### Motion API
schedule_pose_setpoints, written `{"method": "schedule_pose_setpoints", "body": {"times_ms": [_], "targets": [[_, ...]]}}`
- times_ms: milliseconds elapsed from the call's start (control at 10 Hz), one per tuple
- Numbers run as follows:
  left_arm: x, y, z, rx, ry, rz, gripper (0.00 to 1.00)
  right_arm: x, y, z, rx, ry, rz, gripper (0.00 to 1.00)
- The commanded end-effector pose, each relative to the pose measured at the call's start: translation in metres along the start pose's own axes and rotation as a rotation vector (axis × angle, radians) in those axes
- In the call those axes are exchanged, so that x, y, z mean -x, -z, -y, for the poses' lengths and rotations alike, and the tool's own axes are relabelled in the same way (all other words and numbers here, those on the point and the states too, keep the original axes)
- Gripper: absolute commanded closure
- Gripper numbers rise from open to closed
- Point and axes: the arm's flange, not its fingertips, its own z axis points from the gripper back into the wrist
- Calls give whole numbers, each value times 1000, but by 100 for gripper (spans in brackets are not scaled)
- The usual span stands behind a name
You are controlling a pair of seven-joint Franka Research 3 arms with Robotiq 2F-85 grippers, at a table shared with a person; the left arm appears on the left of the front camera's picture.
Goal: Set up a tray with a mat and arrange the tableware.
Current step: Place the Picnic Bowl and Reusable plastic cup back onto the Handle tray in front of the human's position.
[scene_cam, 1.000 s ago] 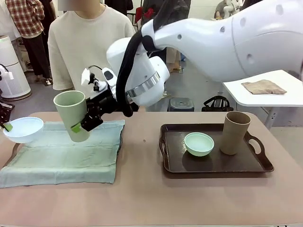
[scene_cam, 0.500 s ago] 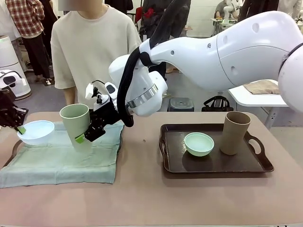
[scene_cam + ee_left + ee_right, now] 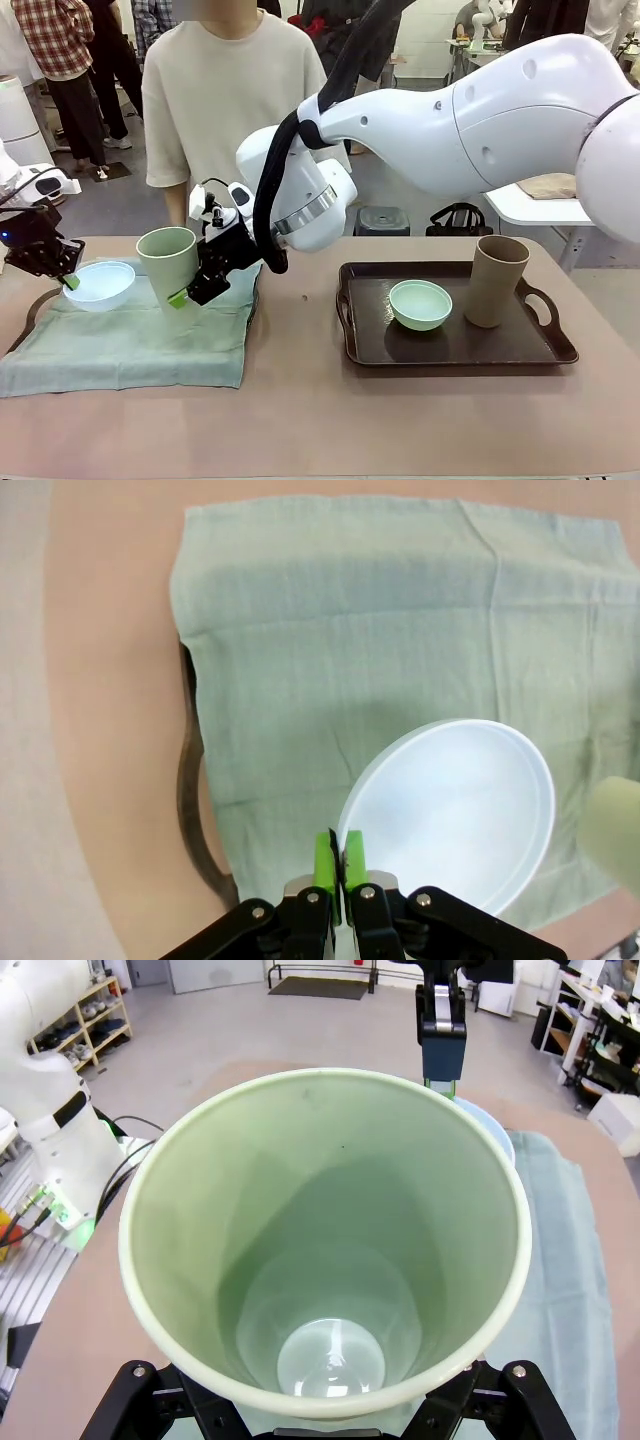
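My left gripper (image 3: 68, 281) is shut on the rim of a pale blue bowl (image 3: 100, 285), which is tilted low over the left part of the pale green mat (image 3: 130, 335). In the left wrist view its green fingertips (image 3: 325, 858) pinch the bowl (image 3: 460, 805) at its near rim. My right gripper (image 3: 185, 290) is shut on a sage green cup (image 3: 166, 262), which stands nearly upright over the mat's middle. Whether the cup touches the mat I cannot tell. The right wrist view looks straight down into the cup (image 3: 330, 1230), with my right gripper (image 3: 325, 1422) around it.
The mat lies over a dark tray whose handle (image 3: 190, 780) shows at its edge. A second dark tray (image 3: 455, 350) at the right holds a mint green bowl (image 3: 420, 303) and a tan cup (image 3: 495, 280). A person stands behind the table's far edge.
The left gripper has carried the blue bowl rightward and down over the mat. The right gripper has lowered the green cup and set it more upright. The person has stepped to the right.
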Motion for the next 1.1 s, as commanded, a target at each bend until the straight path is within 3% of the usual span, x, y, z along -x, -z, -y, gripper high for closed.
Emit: {"method": "schedule_pose_setpoints", "body": {"times_ms": [0, 300, 800, 900, 1000], "targets": [[-1, 6, 0, 21, 21, 25, 96, 14, 1, 2, 20, -65, 29, 17], [1, 16, 2, 21, 33, 13, 96, 26, 7, 7, 19, -126, 17, 17], [7, 35, 3, 15, 35, -16, 96, 29, 7, 9, 29, -99, 34, 17], [8, 36, 3, 20, 31, -26, 36, 29, 6, 9, 29, -82, 31, 0], [8, 33, 2, 22, 28, -29, 37, 26, 5, 8, 34, -50, 14, 0]]}}
